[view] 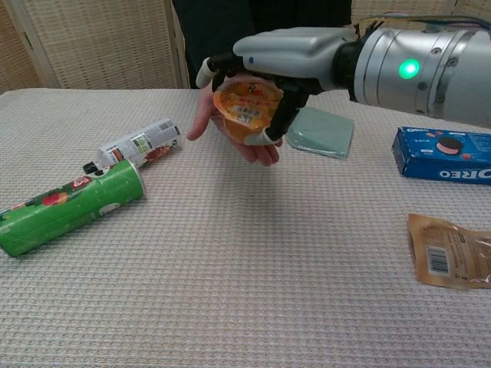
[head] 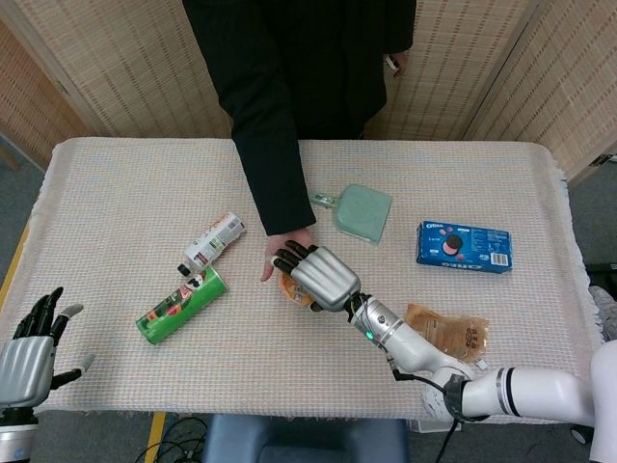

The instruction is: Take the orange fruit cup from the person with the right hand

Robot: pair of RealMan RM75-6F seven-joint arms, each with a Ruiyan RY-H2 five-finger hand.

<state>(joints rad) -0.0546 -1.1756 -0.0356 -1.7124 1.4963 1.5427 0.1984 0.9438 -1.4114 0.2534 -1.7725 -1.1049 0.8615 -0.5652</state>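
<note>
The orange fruit cup (view: 245, 107) is tilted, its printed lid facing the chest camera. It lies in the person's palm (view: 257, 147) above the table. My right hand (view: 288, 54) reaches over it from the right; its fingers curl across the top and far side, and the thumb presses the cup's lower edge, gripping it. In the head view the right hand (head: 318, 277) covers most of the cup (head: 292, 290), with the person's hand (head: 281, 247) just beyond. My left hand (head: 29, 355) hangs at the table's near left corner, fingers apart and holding nothing.
A green chips can (view: 69, 205) and a white tube (view: 134, 146) lie to the left. A pale green dustpan (view: 322, 132) lies behind the right hand. A blue Oreo box (view: 443, 153) and a brown packet (view: 453, 249) are on the right. The person stands at the far edge.
</note>
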